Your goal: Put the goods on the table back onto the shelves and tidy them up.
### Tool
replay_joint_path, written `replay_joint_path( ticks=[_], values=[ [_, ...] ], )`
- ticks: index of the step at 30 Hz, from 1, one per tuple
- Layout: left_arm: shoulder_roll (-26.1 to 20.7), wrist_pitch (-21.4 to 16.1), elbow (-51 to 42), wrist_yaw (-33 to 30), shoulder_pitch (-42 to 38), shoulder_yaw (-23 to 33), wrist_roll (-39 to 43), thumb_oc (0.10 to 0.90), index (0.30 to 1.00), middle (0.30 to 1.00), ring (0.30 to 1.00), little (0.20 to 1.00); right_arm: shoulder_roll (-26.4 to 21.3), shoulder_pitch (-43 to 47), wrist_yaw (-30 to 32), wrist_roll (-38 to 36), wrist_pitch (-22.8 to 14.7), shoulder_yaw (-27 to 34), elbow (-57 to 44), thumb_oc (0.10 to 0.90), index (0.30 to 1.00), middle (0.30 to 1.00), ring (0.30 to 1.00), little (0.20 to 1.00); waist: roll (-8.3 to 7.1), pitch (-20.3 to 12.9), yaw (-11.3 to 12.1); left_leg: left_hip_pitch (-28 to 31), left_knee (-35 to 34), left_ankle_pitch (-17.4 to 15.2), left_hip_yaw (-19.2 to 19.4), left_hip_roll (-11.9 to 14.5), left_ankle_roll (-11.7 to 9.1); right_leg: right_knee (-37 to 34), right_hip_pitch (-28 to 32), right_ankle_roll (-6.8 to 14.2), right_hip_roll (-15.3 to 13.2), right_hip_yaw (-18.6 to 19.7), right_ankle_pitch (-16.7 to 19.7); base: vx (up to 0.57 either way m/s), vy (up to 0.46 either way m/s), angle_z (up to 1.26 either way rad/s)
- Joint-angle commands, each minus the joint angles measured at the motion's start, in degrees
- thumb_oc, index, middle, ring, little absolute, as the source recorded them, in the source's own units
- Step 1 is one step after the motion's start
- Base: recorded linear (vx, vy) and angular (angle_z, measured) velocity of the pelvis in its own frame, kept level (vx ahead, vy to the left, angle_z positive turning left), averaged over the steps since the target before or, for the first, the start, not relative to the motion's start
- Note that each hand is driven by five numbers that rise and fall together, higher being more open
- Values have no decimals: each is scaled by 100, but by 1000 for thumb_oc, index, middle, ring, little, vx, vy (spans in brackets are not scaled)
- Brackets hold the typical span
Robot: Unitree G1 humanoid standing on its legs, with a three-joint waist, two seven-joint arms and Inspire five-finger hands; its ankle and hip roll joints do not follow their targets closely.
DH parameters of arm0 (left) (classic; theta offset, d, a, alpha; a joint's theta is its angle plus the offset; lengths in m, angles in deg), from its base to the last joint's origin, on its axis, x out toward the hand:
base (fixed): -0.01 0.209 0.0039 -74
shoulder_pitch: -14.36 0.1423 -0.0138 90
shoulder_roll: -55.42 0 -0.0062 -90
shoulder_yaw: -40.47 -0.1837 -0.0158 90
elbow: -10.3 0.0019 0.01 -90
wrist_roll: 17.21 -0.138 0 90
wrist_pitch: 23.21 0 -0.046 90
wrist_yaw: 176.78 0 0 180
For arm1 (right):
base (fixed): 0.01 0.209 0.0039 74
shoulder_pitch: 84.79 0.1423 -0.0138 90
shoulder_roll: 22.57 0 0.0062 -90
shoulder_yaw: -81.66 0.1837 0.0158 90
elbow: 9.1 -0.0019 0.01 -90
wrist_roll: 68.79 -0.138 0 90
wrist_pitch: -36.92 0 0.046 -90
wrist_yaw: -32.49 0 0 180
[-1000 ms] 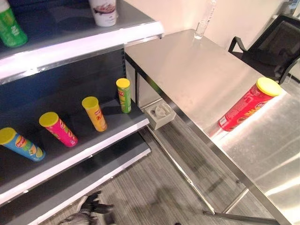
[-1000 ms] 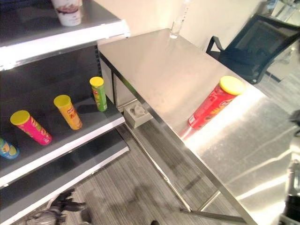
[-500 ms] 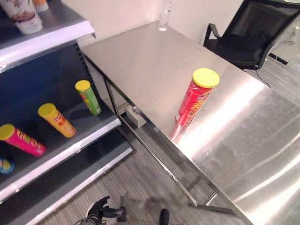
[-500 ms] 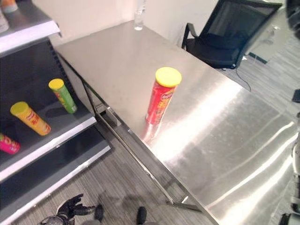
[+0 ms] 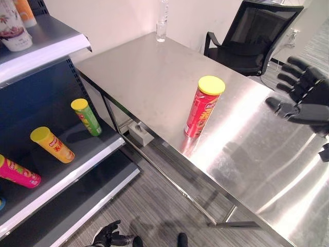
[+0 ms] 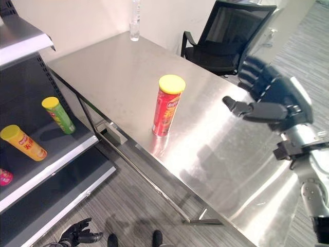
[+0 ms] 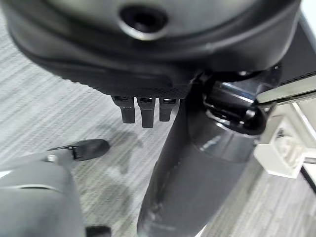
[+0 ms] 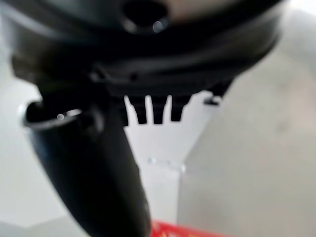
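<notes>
A red tube can [image 5: 203, 108] with a yellow lid stands upright on the steel table [image 5: 139, 67], near its front edge. My right hand [image 6: 272, 98] hovers above the table to the can's right, a clear gap away, open with its thumb pointing toward the can. A strip of the red can [image 8: 187, 231] shows past that thumb [image 8: 94, 173] in the right wrist view. My left hand [image 5: 110, 237] hangs low over the floor, fingers relaxed and holding nothing. On the middle shelf [image 5: 92, 154] at the left stand a green can [image 5: 86, 117], an orange can [image 5: 51, 145] and a pink can [image 5: 18, 172].
The upper shelf [image 5: 46, 49] holds a printed cup [image 5: 11, 31] and an orange bottle [image 5: 24, 10]. A clear bottle [image 5: 162, 23] stands at the table's far edge. A black chair [image 5: 252, 36] is behind the table. A grey box [image 5: 139, 134] sits on the floor under the table.
The camera has swung right, away from the shelves. My right hand has come down into view above the table, to the right of the red can.
</notes>
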Motion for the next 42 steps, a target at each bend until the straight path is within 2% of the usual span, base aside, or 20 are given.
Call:
replay_joint_path(
  ticks=[1,11,17,30,42],
  values=[
    [-265,-291,171,98,-258,18,-197,800,900,900,900,900,-507,253,-315,-27,-306,210,-586,800,900,900,900,900,-368,-454,149,-102,29,-283,7,137,-323,106,141,834,-556,-192,-511,0,0,0],
    [-204,-284,275,41,-207,38,-205,800,900,900,900,900,-106,503,-187,359,-332,-248,-788,800,900,900,900,900,-295,-436,234,-154,29,-244,-117,122,-313,106,178,816,-594,-261,-545,15,-1,8],
    [-183,-272,259,-38,-154,42,-125,800,900,900,900,900,139,753,138,694,-446,-558,-589,800,900,900,900,900,-272,-383,359,-222,29,-226,-241,56,-291,106,219,819,-652,-365,-561,20,14,12],
    [-207,-259,324,-152,-23,130,-21,800,900,900,900,900,498,857,607,1027,-576,-544,-374,800,900,900,900,900,-273,-334,529,-365,50,-250,-402,-62,-239,106,214,871,-809,-518,-531,16,15,10],
    [-186,-210,262,-242,17,71,95,800,900,900,900,900,893,1295,1007,1146,-703,-830,-108,800,900,900,900,900,-267,-320,664,-377,65,-286,-525,-135,-194,106,269,878,-867,-593,-538,17,10,7]
  ],
)
